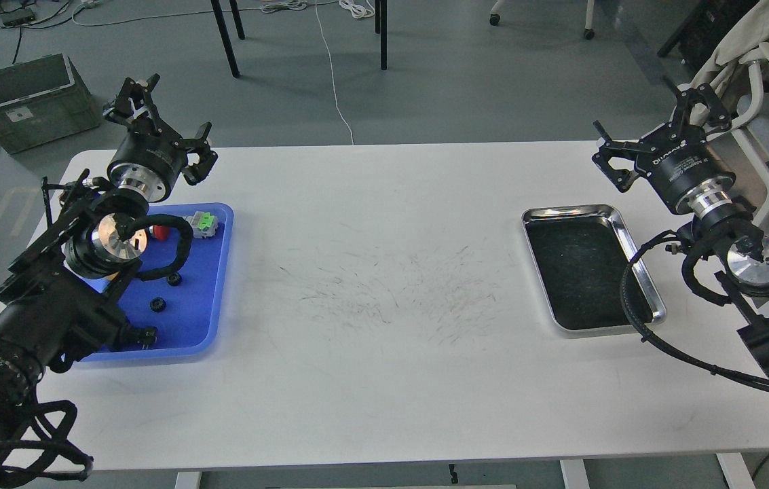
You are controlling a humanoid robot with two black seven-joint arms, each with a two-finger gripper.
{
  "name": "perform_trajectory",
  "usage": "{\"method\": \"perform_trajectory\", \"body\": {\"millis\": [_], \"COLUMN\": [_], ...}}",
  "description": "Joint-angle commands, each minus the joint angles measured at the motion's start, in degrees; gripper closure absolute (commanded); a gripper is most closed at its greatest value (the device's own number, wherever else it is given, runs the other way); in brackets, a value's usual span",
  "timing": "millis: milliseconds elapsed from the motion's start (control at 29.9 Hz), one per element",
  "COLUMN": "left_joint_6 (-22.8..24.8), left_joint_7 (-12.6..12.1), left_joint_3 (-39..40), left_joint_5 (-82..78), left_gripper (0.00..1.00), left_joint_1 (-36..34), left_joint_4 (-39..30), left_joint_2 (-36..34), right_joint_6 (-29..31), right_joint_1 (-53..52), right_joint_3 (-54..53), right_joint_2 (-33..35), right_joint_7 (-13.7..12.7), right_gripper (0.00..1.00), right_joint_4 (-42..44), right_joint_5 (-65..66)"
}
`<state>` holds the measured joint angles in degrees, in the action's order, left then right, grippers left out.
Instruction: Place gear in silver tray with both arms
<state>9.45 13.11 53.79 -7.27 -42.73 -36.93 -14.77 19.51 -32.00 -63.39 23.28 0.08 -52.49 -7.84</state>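
White worktop (384,380) scuffed at centre, small black gears (157,305) in blue plastic tray (211,319) at left, empty silver tray (628,231) well apart at right, left end effector (160,122) fingers spread above the blue tray's far edge, right end effector (655,132) fingers spread beyond the silver tray.

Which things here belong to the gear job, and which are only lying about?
For the job: silver tray, empty; small black gears on blue tray; left hand; right hand, both open.

Lying about: green-grey part, red piece, grey crate on the floor.
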Motion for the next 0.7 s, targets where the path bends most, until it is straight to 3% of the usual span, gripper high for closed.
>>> {"method": "perform_trajectory", "body": {"millis": [0, 668], "left_joint_6": [0.0, 0.5], "left_joint_7": [-0.1, 0.3], "left_joint_3": [0.0, 0.1], "left_joint_5": [0.0, 0.5], "left_gripper": [0.01, 0.01], "left_joint_1": [-0.2, -0.6], "left_joint_4": [0.5, 1.0], "left_joint_2": [-0.2, -0.4], "right_joint_6": [0.2, 0.1], "right_joint_1": [0.0, 0.0], "right_joint_3": [0.4, -0.1], "right_joint_2": [0.0, 0.0], "right_joint_7": [0.0, -0.1], "right_gripper": [0.01, 0.01], "right_joint_4": [-0.2, -0.1], "right_joint_5": [0.0, 0.0]}}
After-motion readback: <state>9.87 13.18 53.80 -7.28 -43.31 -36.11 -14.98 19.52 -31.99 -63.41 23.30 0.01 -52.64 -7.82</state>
